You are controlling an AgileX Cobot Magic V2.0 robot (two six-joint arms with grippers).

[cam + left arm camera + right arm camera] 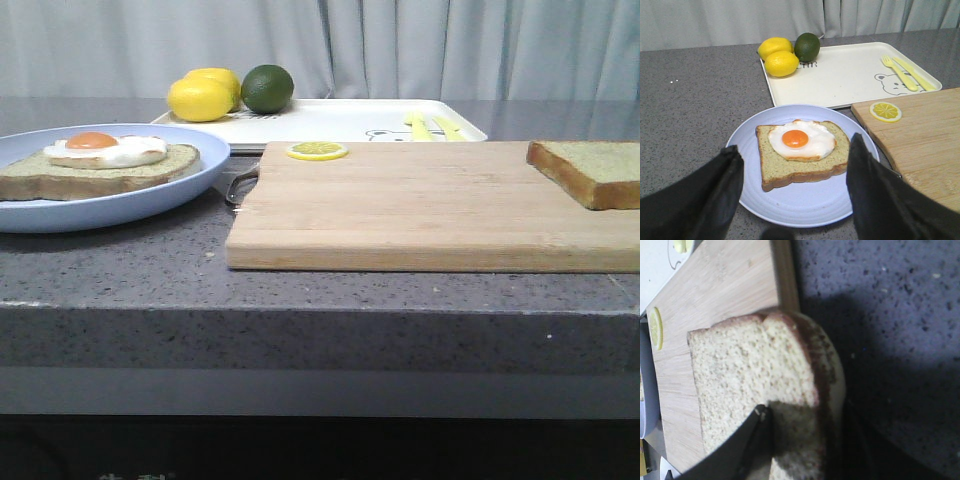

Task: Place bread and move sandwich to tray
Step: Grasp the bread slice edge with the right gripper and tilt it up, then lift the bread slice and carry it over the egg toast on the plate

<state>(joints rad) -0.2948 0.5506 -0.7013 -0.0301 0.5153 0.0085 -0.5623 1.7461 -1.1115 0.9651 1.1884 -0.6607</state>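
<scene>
The sandwich [100, 160], bread topped with a fried egg, lies on a light blue plate [150, 195] at the left. In the left wrist view my left gripper [795, 145] hangs open over the sandwich [800, 155], one finger on each side of it, touching nothing. The plain bread [590, 170] sits at the right end of the wooden cutting board [420, 200]. My right gripper [805, 412] is closing on the bread [745, 365] at its crust edge. The white tray [330, 120] lies behind the board. Neither gripper shows in the front view.
Two lemons [200, 98] and a lime [267, 88] sit on the tray's left end, and a yellow fork and knife [430, 126] on its right. A lemon slice [317, 151] lies at the board's back edge. The counter's front edge is close.
</scene>
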